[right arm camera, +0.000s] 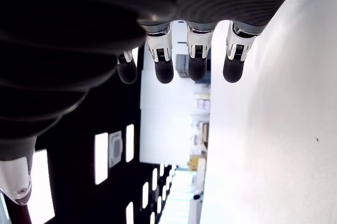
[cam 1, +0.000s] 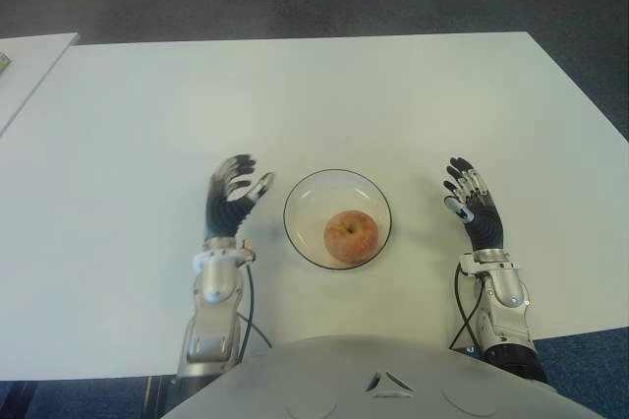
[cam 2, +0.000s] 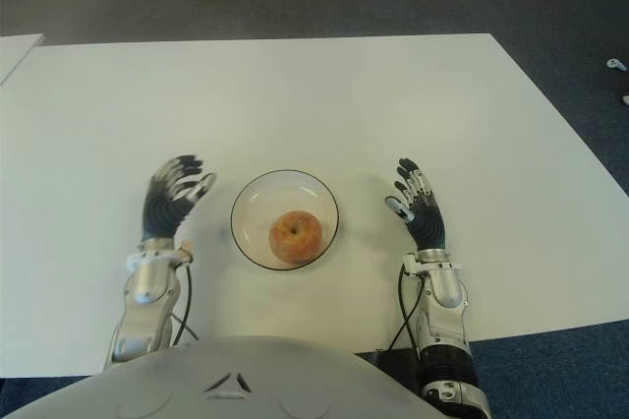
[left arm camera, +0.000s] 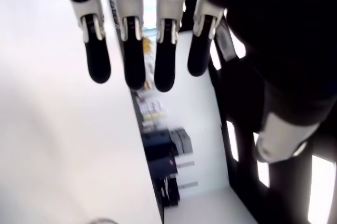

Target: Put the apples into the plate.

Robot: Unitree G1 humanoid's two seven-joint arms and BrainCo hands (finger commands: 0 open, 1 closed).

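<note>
A single red-yellow apple [cam 1: 351, 235] lies inside the clear glass plate [cam 1: 303, 198] near the front middle of the white table [cam 1: 314, 104]. My left hand [cam 1: 236, 193] shows just left of the plate, fingers spread and holding nothing. On the other side of the plate is my right hand [cam 1: 467, 198], also open and empty. Both wrist views show straight fingers [left arm camera: 134, 56] [right arm camera: 197, 50] with nothing between them. No other apple is in view.
A second white table's corner [cam 1: 29, 60] shows at the far left. Dark carpet lies beyond the table's far edge and at its right side. My own torso fills the bottom middle of the eye views.
</note>
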